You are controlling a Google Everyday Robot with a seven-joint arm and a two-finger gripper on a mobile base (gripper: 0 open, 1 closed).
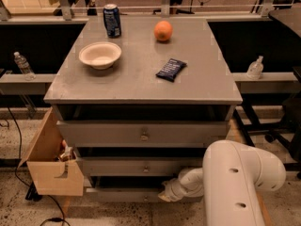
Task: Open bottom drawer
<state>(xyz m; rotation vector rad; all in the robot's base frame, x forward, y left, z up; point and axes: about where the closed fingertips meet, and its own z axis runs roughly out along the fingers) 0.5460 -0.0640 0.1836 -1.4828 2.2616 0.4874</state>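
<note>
The grey cabinet (141,84) has three drawers, stacked. The bottom drawer (122,195) is the lowest and slimmest grey front, just above the floor, with a dark gap above it. Its knob is visible just left of the gripper. My gripper (165,195) is at the end of the white arm (235,182), which reaches in from the lower right. It sits against the bottom drawer's front near its middle. The middle drawer (141,166) and the top drawer (141,133) show small round knobs.
On the cabinet top stand a white bowl (99,54), a blue can (112,20), an orange (163,31) and a dark snack packet (171,69). A cardboard box (49,159) hangs at the cabinet's left side. Plastic bottles (255,68) stand on side rails. A cable lies on the floor.
</note>
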